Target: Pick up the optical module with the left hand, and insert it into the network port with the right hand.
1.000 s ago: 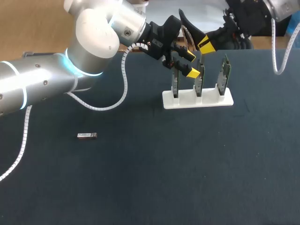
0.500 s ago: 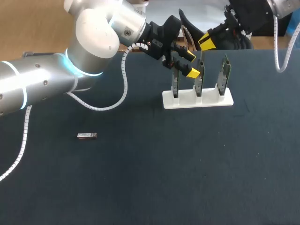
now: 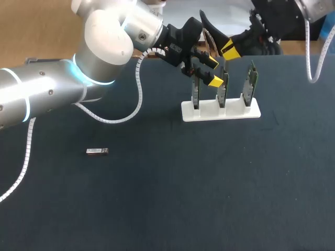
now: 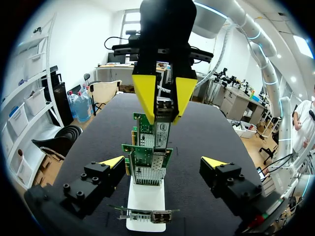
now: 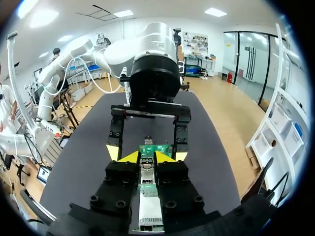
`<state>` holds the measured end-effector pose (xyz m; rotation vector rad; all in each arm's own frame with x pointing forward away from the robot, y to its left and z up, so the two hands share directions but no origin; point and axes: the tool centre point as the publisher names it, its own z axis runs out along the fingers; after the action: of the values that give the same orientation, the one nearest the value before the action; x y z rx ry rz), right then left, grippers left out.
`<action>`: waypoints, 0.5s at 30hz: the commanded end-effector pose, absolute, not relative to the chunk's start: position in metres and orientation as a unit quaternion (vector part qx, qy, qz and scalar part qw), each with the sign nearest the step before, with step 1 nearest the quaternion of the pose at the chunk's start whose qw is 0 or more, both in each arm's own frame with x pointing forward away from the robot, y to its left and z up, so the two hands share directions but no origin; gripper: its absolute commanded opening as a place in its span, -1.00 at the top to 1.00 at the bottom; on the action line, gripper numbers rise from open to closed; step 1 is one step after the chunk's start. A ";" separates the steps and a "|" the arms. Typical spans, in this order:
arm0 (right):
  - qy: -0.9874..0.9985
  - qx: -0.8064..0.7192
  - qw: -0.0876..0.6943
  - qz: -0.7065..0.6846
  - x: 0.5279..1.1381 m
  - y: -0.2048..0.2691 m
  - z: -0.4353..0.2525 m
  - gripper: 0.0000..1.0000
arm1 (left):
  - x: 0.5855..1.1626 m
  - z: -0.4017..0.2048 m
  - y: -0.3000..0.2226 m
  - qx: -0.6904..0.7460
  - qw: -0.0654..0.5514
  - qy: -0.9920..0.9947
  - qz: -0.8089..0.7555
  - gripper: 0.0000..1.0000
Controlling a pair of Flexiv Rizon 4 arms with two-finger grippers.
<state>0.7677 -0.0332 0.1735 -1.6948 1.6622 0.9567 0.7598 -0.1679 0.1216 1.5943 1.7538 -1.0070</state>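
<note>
Stiffness and lightness should make the optical module easy but likely slick; right gripper clamps its flat sides, nose free; left gripper stands open, empty.

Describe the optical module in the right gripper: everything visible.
The optical module is a small silvery metal bar, held upright and pinched from both sides between the yellow tips of the right gripper. It hangs near the tops of the green boards in the white rack; contact with them cannot be judged.
</note>
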 end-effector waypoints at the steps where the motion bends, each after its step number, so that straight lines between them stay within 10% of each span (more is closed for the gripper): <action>1: 0.622 -0.634 0.286 0.361 0.769 -0.033 0.173 1.00 | 0.760 0.122 -0.168 0.594 0.278 0.655 -0.374 -1.00; 15: 0.623 -0.633 0.282 0.362 0.767 -0.033 0.169 1.00 | 0.760 0.122 -0.168 0.594 0.278 0.655 -0.374 -1.00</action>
<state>0.7660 -0.0342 0.1701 -1.6950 1.6680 0.9684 0.7598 -0.1679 0.1216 1.5943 1.7538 -1.0070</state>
